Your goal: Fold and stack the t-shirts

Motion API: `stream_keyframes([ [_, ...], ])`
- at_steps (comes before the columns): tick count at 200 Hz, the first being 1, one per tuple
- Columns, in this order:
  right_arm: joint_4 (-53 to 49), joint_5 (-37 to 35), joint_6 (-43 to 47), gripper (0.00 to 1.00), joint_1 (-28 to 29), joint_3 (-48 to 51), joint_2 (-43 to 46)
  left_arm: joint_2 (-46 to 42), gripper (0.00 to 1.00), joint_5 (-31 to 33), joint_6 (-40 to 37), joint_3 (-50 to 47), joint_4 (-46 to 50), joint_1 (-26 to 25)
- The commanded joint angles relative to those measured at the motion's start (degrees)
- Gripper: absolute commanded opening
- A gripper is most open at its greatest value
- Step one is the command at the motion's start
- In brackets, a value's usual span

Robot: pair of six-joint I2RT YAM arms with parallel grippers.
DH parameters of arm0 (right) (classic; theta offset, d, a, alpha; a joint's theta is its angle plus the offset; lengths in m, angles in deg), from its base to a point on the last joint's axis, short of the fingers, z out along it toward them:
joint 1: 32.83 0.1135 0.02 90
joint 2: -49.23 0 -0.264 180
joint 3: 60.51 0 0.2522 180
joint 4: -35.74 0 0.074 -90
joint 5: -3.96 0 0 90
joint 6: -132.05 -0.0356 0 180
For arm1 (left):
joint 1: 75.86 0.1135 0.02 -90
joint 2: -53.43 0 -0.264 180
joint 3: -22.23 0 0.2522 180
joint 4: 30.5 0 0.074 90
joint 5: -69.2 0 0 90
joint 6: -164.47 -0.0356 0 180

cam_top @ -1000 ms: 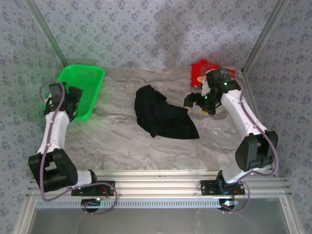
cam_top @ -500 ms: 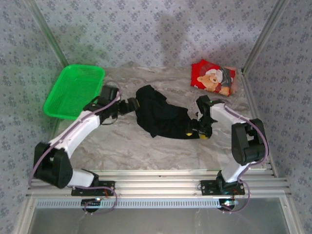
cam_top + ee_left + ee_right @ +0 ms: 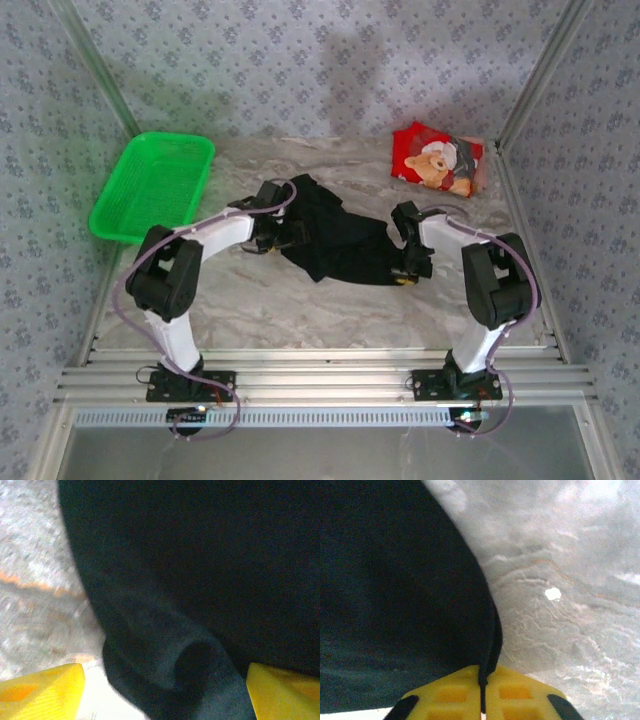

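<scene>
Barely begun: the black shirt (image 3: 335,240) is seen crumpled on the worktop (image 3: 250,300) right of the green basket (image 3: 150,190), its edge pinched in the closed right hand (image 3: 483,682), a fold straddled by the wide-spread left hand (image 3: 162,685). The red shirt (image 3: 438,162), folded farther right of the basket, is left untouched. Folding and stacking are judged outstanding

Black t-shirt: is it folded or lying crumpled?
Crumpled, not folded. From above the black t-shirt is an irregular bunched heap; the left wrist view shows a loose rolled ridge of its cloth.
</scene>
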Motion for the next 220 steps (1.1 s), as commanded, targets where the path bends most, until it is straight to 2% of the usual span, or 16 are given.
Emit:
stream_keyframes([
  [1, 8.5, 3.1, -0.7, 0.00, 1.5, -2.0, 0.3, 4.0, 0.75, -0.9, 0.1, 3.4, -2.5, -0.3],
  [10, 8.7, 4.1, -0.8, 0.00, 1.5, -2.1, 1.3, 5.6, 0.61, -1.5, -0.3, 4.6, -3.6, -0.2],
  [31, 8.3, 6.5, -1.1, 0.00, 1.6, -2.6, 5.1, 6.3, 0.13, 0.2, -1.1, 7.6, -1.4, 0.1],
  [41, 6.9, 7.2, -0.8, 0.00, 1.6, -3.4, 7.5, 4.0, 0.00, 2.5, -1.9, 8.4, 0.2, 0.5],
  [68, 2.2, 10.9, -1.2, 0.00, -0.3, -7.1, 15.8, -6.1, 0.00, 8.1, -4.4, 10.1, 6.9, 2.5],
  [97, 0.3, 18.4, -3.6, 0.00, -3.6, -15.2, 22.8, -16.7, 0.00, 8.8, -5.9, 13.2, 14.6, 6.0],
  [123, -1.5, 22.9, -3.1, 0.00, -5.6, -22.8, 25.0, -21.9, 0.00, 8.8, -8.4, 18.3, 20.7, 8.0],
  [158, -2.0, 26.9, -3.9, 0.00, -10.9, -30.1, 26.1, -23.1, 0.00, 5.0, -9.5, 25.9, 25.5, 13.1],
  [186, 1.2, 31.3, -4.7, 0.00, -14.7, -35.0, 25.2, -21.1, 0.01, 3.9, -11.6, 32.8, 26.2, 15.2],
  [220, 4.7, 36.0, -7.9, 0.00, -18.1, -44.2, 20.6, -13.7, 0.00, 2.8, -13.2, 51.3, 31.4, 17.2],
])
